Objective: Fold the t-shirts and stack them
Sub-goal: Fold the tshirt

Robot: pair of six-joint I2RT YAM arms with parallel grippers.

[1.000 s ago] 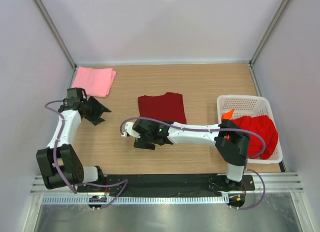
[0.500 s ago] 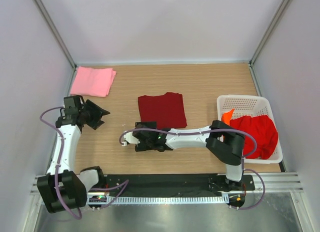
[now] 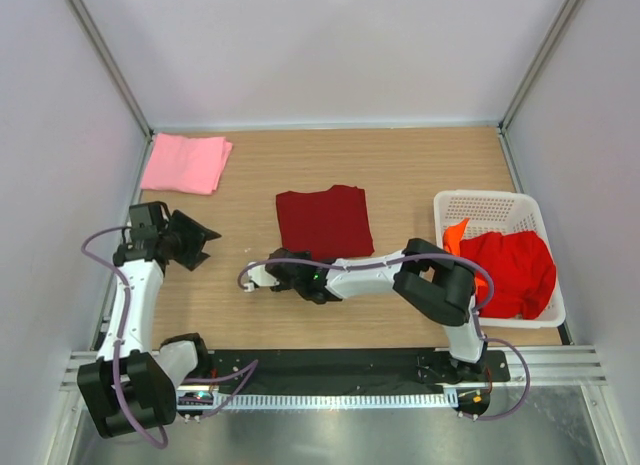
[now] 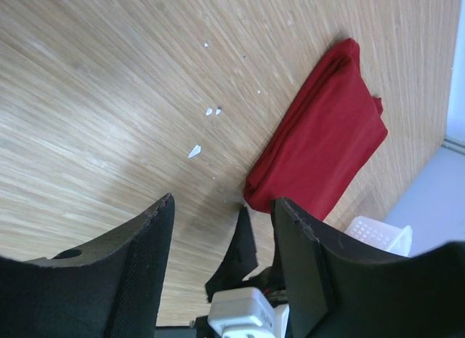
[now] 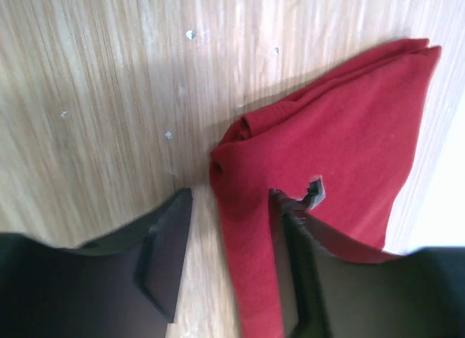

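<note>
maroon t-shirt [image 3: 323,221] lies folded mid-table. right gripper [image 5: 229,200] is half open, jaws straddling the shirt's near-left corner, not yet clamped. left gripper [image 4: 221,207] hovers half open and empty over the wooden table [image 3: 400,175].

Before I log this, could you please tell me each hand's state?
Left hand: open, empty.
Right hand: open, straddling edge of the folded dark red cloth t-shirt.

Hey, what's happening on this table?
The right gripper is at the near left corner of the folded maroon shirt mid-table, jaws open astride its edge. The left gripper hovers open and empty over the table. A folded pink shirt lies far left; the red shirt and orange shirt sit in the basket.
</note>
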